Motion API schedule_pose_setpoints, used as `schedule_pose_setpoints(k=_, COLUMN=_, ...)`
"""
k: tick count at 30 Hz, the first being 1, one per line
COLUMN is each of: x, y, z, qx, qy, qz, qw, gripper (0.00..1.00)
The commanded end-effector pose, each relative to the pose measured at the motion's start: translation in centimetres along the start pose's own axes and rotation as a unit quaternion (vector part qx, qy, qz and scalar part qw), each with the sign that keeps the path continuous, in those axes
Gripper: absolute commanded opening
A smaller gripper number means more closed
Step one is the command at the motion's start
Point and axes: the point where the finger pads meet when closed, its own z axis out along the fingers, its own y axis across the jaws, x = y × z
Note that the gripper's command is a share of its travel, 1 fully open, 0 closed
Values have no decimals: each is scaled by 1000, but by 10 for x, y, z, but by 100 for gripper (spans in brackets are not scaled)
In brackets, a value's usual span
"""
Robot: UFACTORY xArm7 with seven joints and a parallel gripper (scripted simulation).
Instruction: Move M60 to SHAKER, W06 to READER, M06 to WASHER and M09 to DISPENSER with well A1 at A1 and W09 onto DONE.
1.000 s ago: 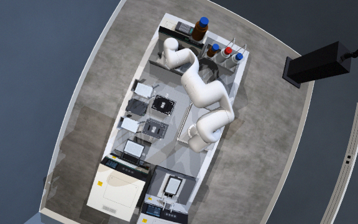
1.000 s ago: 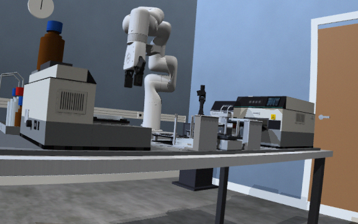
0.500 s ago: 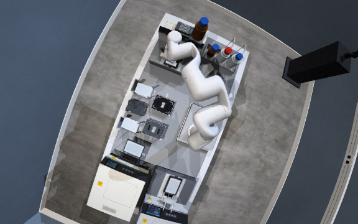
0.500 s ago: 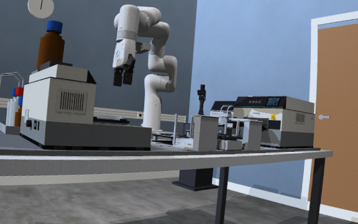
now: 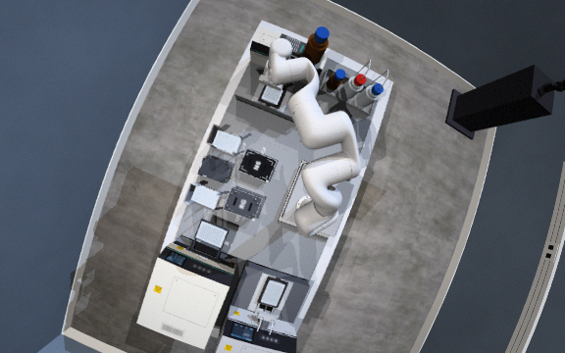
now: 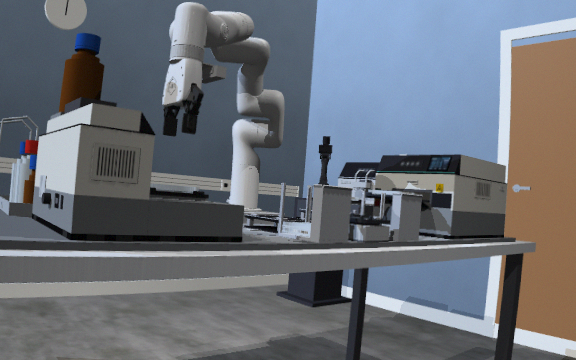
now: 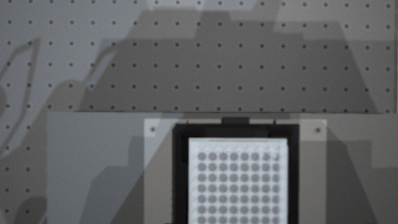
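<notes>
My gripper [image 6: 180, 120] hangs open and empty, high above the low deck of the grey instrument with the brown bottle [image 6: 82, 70] at the far end of the table. A white well plate [image 7: 238, 180] sits flat in a black nest on that instrument, in the lower middle of the wrist view; it also shows from above [image 5: 271, 94], just beside my wrist. My fingers do not show in the wrist view. Other white plates sit on the tray of the large white instrument [image 5: 210, 234] and in the instrument beside it [image 5: 271, 292]. I cannot read any plate label.
Two walled racks [image 5: 226, 142] [image 5: 204, 196] stand along the table's left edge with a dark station [image 5: 215, 168] between them. Two black nests [image 5: 258, 165] [image 5: 244, 202] lie mid-deck. A rack of small bottles [image 5: 358, 85] stands right of the arm.
</notes>
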Motion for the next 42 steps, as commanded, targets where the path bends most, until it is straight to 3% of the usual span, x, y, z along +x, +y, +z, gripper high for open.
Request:
schedule_pose_setpoints(k=1, x=-15, y=1, z=-2, qx=-1, qy=-1, qz=0, qw=1000, gripper=100)
schedule_pose_setpoints(k=42, x=-20, y=1, z=-3, qx=-1, qy=-1, qz=0, qw=1000, gripper=100)
